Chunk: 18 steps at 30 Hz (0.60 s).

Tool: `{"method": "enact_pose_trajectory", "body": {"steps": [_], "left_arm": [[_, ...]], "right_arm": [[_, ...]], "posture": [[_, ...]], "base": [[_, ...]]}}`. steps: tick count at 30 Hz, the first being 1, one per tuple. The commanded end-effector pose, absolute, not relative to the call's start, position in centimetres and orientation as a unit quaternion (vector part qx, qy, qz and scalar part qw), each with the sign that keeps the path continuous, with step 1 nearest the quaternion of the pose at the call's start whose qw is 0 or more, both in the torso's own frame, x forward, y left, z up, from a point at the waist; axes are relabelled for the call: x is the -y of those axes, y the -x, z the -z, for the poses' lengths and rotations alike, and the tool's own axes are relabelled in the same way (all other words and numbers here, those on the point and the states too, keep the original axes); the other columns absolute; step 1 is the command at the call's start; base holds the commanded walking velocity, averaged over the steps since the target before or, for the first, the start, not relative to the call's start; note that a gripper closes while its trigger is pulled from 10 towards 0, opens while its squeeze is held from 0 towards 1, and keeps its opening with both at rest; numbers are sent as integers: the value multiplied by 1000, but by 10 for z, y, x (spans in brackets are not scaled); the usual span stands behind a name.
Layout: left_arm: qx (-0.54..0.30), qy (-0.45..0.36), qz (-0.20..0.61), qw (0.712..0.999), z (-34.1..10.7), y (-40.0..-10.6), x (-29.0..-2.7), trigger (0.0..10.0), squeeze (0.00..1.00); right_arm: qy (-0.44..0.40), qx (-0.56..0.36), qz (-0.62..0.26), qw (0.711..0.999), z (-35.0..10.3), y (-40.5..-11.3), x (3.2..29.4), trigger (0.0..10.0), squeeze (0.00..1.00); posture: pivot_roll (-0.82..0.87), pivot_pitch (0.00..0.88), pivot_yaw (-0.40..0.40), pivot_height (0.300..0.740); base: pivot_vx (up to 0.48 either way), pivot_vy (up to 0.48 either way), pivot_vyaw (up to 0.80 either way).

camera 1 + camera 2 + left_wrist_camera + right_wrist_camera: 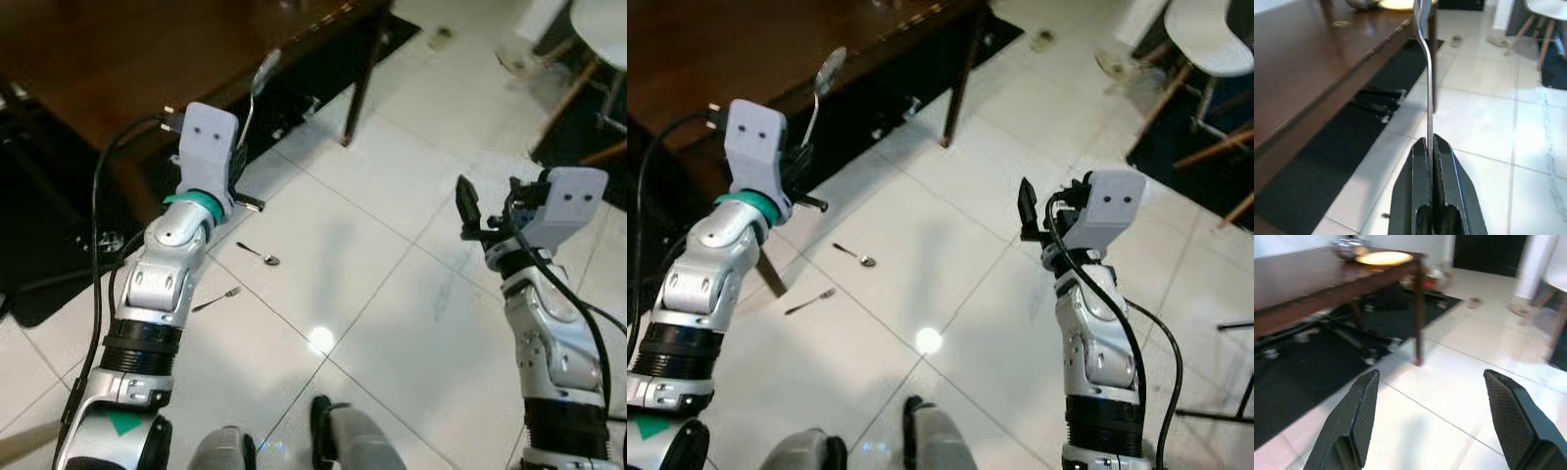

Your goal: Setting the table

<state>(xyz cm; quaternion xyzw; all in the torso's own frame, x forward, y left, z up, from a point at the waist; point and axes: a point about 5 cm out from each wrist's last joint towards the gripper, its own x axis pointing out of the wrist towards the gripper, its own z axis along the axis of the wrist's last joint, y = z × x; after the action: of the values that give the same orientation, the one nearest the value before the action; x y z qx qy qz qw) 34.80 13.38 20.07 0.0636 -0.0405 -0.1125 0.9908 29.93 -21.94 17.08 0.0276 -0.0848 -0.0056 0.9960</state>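
Left gripper (1431,147) pinching a spoon (257,86) by the handle, fingers pressed tight on it, stem running straight out past the tips, bowl up by the dark wooden table (118,59) edge. Right gripper (1432,396) just hanging over white floor tile, fingers spread wide. Small spoon (260,255) and fork (217,299) lying on the floor.

Dark brown wooden desk (118,59) at far left, one slim leg on the floor. On its far end a pale round plate (1382,257) beside a clear glass bowl (1350,246). White glossy tiled floor (392,225): small metal spoon (260,256) and small metal fork (217,300) lie near each other, left of centre. Dark rug (1312,377) under the desk.
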Motion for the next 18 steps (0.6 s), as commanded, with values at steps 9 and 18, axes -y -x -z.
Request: {"method": "enact_pose_trajectory", "body": {"steps": [9,18], "left_arm": [[53,-43,143,987,-204,-344,-125,10000,0],[59,-30,150,987,-206,-343,-123,10000,0]], "right_arm": [[-27,85,12,996,-171,-299,223,10000,0],[-27,85,11,996,-171,-299,222,10000,0]], "posture": [[115,107,10,740],[114,109,10,740]], "base": [[0,0,-800],[0,0,-800]]}}
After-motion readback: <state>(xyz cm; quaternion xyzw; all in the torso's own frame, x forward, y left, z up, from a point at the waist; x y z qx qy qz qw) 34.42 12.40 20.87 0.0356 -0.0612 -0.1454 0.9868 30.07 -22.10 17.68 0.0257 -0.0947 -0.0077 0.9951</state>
